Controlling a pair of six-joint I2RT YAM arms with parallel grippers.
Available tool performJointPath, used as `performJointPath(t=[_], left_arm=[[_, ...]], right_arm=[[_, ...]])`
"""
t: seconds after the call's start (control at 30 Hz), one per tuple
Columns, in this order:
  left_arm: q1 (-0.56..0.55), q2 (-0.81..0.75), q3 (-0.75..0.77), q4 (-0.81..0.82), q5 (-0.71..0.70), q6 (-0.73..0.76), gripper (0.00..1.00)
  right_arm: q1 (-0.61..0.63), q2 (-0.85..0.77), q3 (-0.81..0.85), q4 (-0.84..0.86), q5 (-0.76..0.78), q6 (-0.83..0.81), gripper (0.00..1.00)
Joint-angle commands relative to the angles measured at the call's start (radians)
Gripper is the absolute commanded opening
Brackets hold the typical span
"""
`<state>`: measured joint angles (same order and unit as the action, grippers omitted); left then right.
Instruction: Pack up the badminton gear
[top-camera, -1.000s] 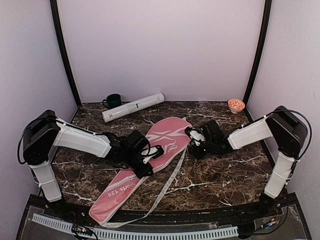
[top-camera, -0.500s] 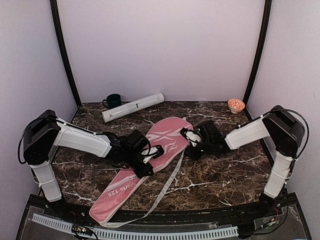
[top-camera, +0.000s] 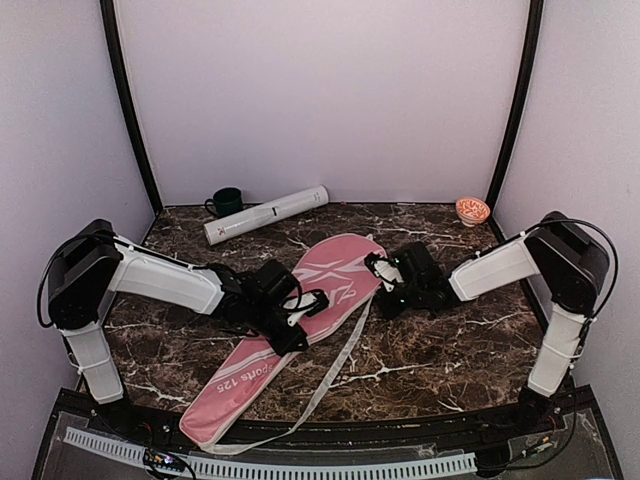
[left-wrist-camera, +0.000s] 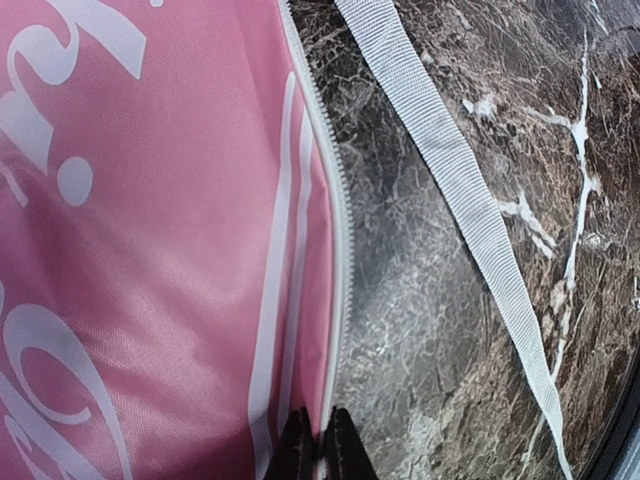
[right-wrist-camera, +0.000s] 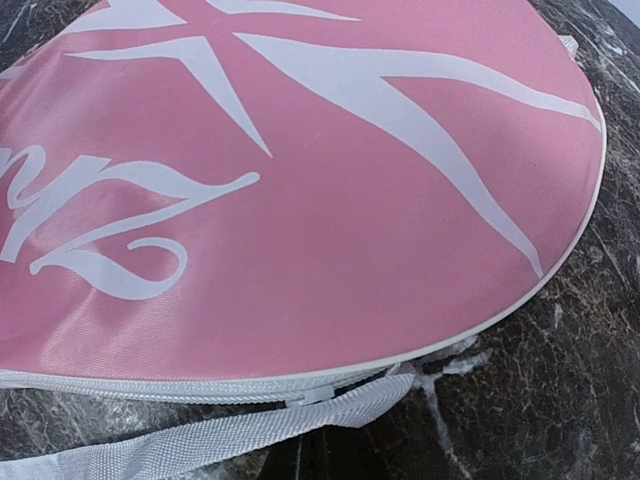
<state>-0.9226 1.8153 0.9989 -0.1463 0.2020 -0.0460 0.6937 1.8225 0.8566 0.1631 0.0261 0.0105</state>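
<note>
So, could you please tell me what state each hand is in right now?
Left hand: closed, pinching the pink bag at its zipper edge.
Right hand: closed at the bag's rim; whether it holds anything cannot be told.

Dark green mug (top-camera: 227, 201) and orange patterned bowl (top-camera: 472, 210) on marble table (top-camera: 440, 340).

The top external camera sits high behind the arm bases, at the frame's lower corners, and looks down and forward over the whole marble table (top-camera: 450, 340) to the back wall. The left wrist camera looks almost straight down, very near, on the zipped edge of the pink bag (left-wrist-camera: 150, 250), with the left gripper (left-wrist-camera: 320, 450) at bottom centre. The right wrist camera looks low and close across the bag's rounded end. All three share the bag, white strap (right-wrist-camera: 200, 435) and tabletop.
</note>
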Motion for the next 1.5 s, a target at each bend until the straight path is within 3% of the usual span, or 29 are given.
performJointPath(t=[0.0, 0.53, 0.77, 0.97, 1.07, 1.27, 1.47], left_arm=[[0.007, 0.038, 0.016, -0.018, 0.014, -0.025, 0.0], [0.014, 0.108, 0.097, 0.031, 0.061, -0.099, 0.0], [0.022, 0.081, 0.102, 0.051, 0.037, -0.139, 0.0], [0.022, -0.056, 0.063, 0.002, -0.01, -0.154, 0.31], [0.021, -0.149, 0.011, -0.041, -0.032, -0.162, 0.4], [0.005, -0.274, -0.09, -0.14, -0.075, -0.177, 0.47], [-0.04, -0.269, -0.151, -0.173, -0.1, -0.227, 0.48]], right_arm=[[0.041, -0.021, -0.058, -0.036, -0.021, 0.042, 0.0], [0.276, 0.015, -0.079, 0.138, -0.193, 0.181, 0.0], [0.217, 0.011, -0.11, 0.161, -0.162, 0.198, 0.0], [0.097, 0.018, -0.091, 0.126, -0.185, 0.183, 0.0], [0.074, 0.006, -0.079, 0.103, -0.185, 0.167, 0.0], [0.023, -0.009, -0.054, 0.066, -0.186, 0.138, 0.0], [0.017, -0.006, -0.023, 0.04, -0.224, 0.109, 0.0]])
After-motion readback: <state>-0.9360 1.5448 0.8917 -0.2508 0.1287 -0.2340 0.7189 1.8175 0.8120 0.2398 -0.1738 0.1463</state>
